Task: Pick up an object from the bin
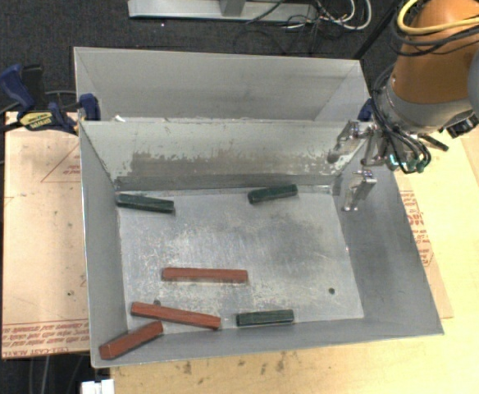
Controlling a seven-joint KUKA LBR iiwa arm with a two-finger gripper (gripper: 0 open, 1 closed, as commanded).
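Note:
My gripper point(346, 177) hangs at the bin's right wall near the back right corner, above the floor. Its two metal fingers stand apart, open, with nothing between them. Nearest to it is a short dark green bar point(272, 194), lying on the floor by the back wall, to the gripper's left and apart from it. A red-brown bar point(204, 276) lies flat in the middle of the floor, well away from the fingers.
A second dark green bar point(145, 203) lies at the back left. Two more red-brown bars point(175, 316) point(131, 340) and a third dark green bar point(265, 318) lie along the front edge. The arm's orange cover sits above the bin's right rim.

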